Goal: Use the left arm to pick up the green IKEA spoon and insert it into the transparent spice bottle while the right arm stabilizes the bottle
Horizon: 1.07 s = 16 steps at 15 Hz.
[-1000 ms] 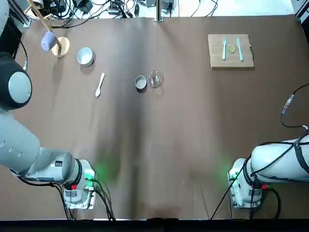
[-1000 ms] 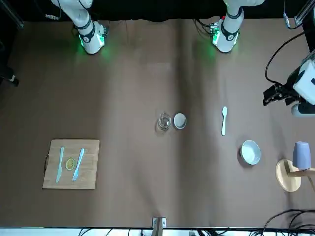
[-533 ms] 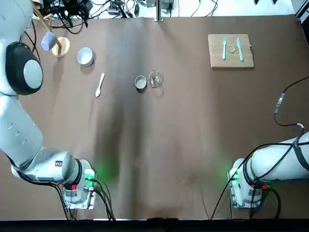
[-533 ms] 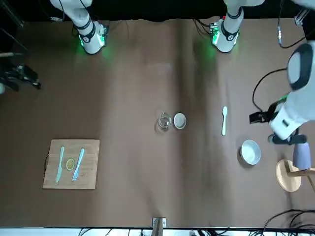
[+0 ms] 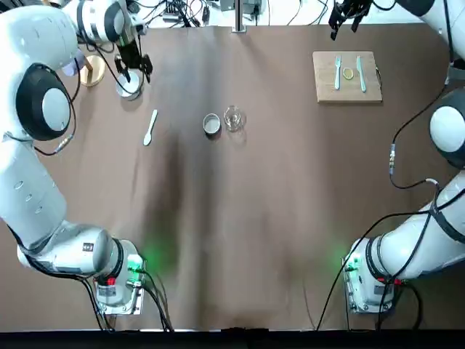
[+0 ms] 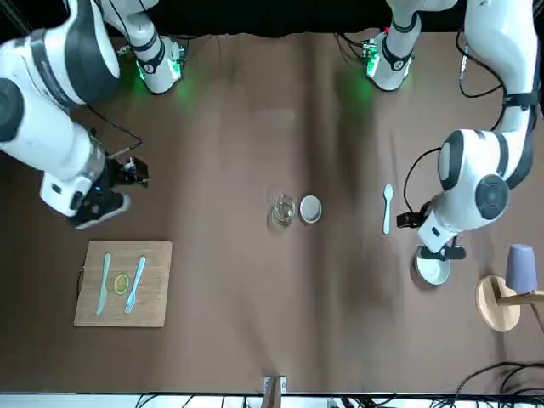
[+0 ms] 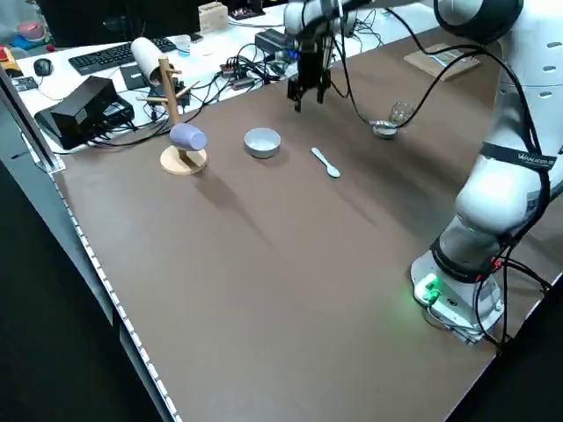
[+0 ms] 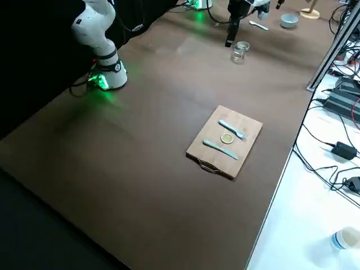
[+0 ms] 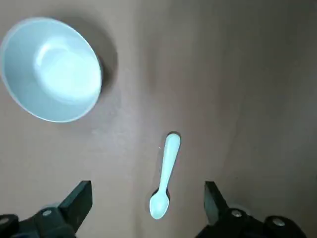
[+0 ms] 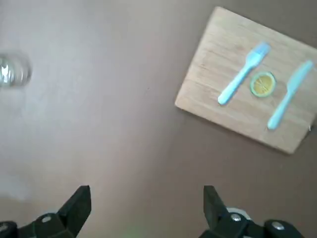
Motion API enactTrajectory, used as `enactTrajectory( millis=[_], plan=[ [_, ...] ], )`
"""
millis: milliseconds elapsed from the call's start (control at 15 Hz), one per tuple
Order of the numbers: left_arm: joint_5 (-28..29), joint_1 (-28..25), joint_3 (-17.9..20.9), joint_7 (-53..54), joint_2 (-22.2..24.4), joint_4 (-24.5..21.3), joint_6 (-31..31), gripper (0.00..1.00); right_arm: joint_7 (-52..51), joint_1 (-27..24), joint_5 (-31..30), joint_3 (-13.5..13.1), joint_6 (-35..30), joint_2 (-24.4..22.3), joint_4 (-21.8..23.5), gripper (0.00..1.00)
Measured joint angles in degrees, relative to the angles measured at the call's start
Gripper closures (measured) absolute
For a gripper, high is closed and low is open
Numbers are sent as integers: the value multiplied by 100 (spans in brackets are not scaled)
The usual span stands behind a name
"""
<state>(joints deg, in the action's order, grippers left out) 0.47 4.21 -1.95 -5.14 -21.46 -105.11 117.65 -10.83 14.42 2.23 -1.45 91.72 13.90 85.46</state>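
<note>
The pale green spoon [image 5: 150, 127] lies flat on the brown table, left of the clear spice bottle [image 5: 233, 118]. My left gripper [image 5: 134, 70] hovers open above the table near the white bowl [image 5: 128, 89], a short way beyond the spoon. In the left wrist view the spoon [image 9: 165, 173] lies between the spread fingers [image 9: 79, 200], well below them, untouched. My right gripper [image 5: 347, 16] hangs open high above the table, left of the wooden board [image 5: 347, 76]. The right wrist view shows the bottle [image 10: 12, 72] far off to one side.
A small metal cup [image 5: 211, 124] stands touching-close to the bottle on its left. The board carries a pale blue fork [image 5: 338, 73], a lemon slice [image 5: 349, 73] and a pale blue knife [image 5: 360, 73]. A wooden mug stand [image 7: 180, 141] with a lilac mug stands at the far left corner.
Both arms have swung in over the table. The left gripper came from the left edge to above the bowl and spoon. The right gripper came in from the right edge to near the board.
</note>
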Motion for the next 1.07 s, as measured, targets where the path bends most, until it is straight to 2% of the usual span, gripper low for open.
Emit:
enactTrajectory(
  millis=[133, 267, 467, 667, 867, 1000, 1067],
  plan=[
    [0, 21, 0, 0, -97, -298, 276, 0, -1182, -21, 9, -31, 6, 128, -1, 0],
    [2, 75, -6, 0, -315, -415, 629, 0, -1950, -34, 77, -57, 127, 284, -3, 0],
    [57, 195, -7, 0, -677, -481, 1151, 0, -2230, 51, 274, -2, 265, 500, -4, 0],
    [187, 190, -7, 0, -829, -693, 1631, 2, -2403, 136, 510, 24, 268, 527, -10, 0],
    [283, 174, -6, 0, -834, -870, 1746, 9, -3037, 132, 615, 16, 264, 532, -13, 0],
    [285, 179, -7, 0, -834, -921, 1755, 13, -3804, 102, 920, -1, 250, 555, -1, 0],
    [286, 181, -7, 0, -833, -940, 1755, 18, -4167, 71, 1096, -8, 250, 577, 16, 0]
  ],
)
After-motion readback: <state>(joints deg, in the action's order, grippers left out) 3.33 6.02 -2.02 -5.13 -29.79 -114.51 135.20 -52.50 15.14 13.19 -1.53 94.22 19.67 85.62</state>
